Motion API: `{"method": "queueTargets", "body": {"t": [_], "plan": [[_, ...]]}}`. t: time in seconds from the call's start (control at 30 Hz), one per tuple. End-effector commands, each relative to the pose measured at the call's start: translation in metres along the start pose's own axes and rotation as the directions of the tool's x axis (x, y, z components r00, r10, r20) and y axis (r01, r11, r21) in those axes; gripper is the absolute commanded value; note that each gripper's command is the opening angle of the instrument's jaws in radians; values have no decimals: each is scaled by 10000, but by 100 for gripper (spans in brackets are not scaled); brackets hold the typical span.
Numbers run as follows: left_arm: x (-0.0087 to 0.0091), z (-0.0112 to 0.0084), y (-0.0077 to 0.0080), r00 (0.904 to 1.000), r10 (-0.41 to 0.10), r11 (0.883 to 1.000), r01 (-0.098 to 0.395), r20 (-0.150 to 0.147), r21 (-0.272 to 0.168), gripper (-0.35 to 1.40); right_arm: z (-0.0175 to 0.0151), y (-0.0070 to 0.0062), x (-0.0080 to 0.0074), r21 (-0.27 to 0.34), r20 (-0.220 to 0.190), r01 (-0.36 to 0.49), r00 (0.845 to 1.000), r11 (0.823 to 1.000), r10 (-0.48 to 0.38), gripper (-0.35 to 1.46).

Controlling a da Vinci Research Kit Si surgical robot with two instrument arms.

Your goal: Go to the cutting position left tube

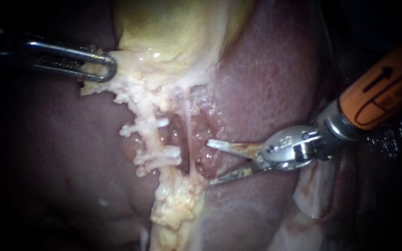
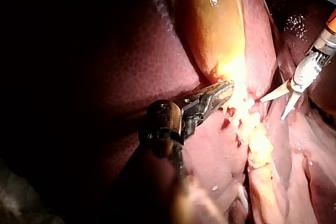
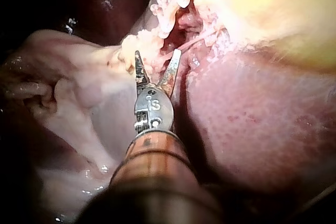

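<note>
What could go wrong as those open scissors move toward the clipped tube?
The right instrument has open blades sitting beside a thin strand; advancing might nick it before reaching the left tube. The lower blade lies close to the liver and could scrape it. A cut too near the clips might loosen them.

Narrow gap between two clips (image 1: 147,126) on left tube (image 1: 152,139). Thin strand (image 1: 189,130) stands between it and right instrument (image 1: 209,162), blades apart. Liver (image 1: 266,69) close alongside.

Light fell strongest on the gallbladder (image 1: 177,28), glaring white in the left wrist view, while the liver (image 1: 275,74) lay in deep shadow toward its outer edges.
</note>
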Motion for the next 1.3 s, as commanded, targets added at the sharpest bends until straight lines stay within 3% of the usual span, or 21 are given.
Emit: {"method": "queueTargets", "body": {"t": [0.03, 0.23, 0.63, 1.03, 1.3], "plan": [[0, 0, 0, 10000, -5, 10000, 5, -1, 7, -35, 6, 2, 0, 96, -27, -138, 9999, 9999, 139, 142], [0, 0, 0, 10000, -5, 10000, 5, -1, 9, -35, 30, 14, -5, 394, -70, -343, 9994, 9986, 347, 141], [-1, 1, 1, 10000, -3, 10000, 3, -5, 17, -35, 55, 40, -23, 343, -169, -569, 9982, 9978, 575, 144], [-1, 1, 1, 10000, -3, 10000, 3, -7, 21, -35, 63, 34, -9, 1997, -1428, -510, 9865, 9785, 805, 142], [-1, 2, 1, 10000, -4, 10000, 4, -9, 25, -35, 77, 34, 3, 2154, -1664, -381, 9832, 9758, 751, 141]]}}
